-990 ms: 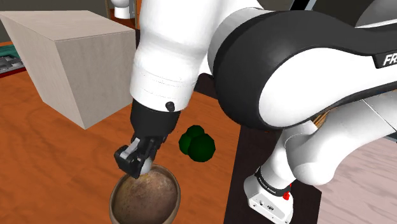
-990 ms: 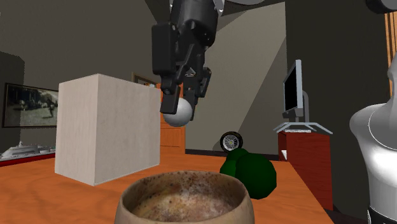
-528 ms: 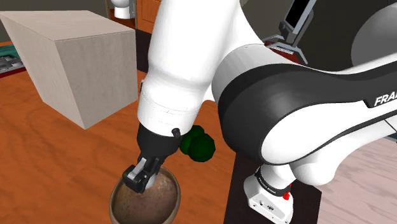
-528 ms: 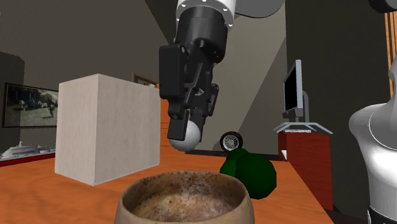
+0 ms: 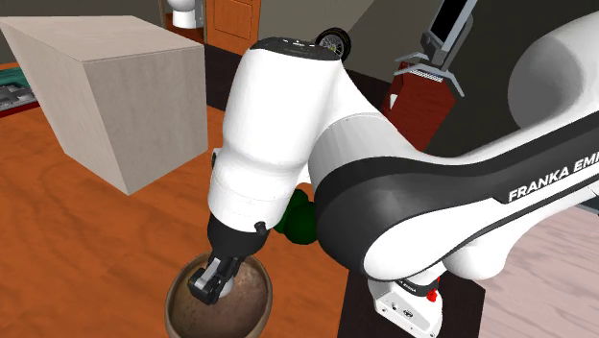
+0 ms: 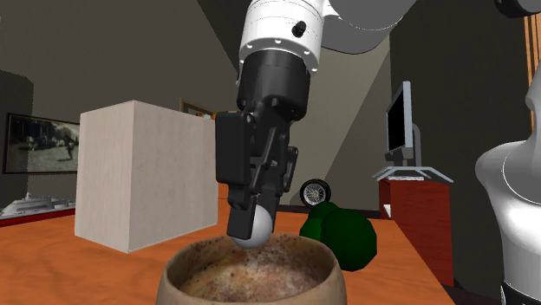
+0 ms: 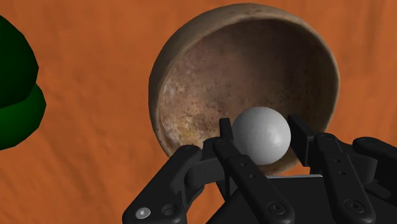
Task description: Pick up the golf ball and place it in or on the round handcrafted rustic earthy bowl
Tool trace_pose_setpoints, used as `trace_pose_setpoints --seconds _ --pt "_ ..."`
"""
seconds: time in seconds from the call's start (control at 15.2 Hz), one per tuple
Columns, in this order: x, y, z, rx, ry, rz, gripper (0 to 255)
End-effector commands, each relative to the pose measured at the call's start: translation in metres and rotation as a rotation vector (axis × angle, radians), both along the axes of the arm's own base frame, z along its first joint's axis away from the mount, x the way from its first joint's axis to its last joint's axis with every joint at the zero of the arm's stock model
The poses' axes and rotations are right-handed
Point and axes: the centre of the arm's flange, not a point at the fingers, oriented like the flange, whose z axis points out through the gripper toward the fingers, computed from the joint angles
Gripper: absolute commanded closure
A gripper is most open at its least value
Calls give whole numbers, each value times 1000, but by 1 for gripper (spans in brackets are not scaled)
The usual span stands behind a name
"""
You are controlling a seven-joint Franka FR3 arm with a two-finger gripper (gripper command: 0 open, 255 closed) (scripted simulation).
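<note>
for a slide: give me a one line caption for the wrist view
Black gripper clasping a white ball over a speckled brown bowl on an orange table, with a dark green object nearby.

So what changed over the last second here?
The gripper has come down, carrying the white ball from well above the brown bowl to about its rim. It stays shut on the ball; nothing released. The bowl, dark green object and pale box have not moved.
</note>
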Motion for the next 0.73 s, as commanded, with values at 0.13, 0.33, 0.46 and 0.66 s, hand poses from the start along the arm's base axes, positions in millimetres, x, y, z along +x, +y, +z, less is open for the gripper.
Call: trace_pose_setpoints --seconds 0.13,0.33,0.46,0.66 --pt "0 0 -3 0 0 0 255" --pt "0 0 -3 0 0 0 255" --pt "0 0 -3 0 0 0 0" --pt "0 0 -3 0 0 0 0"
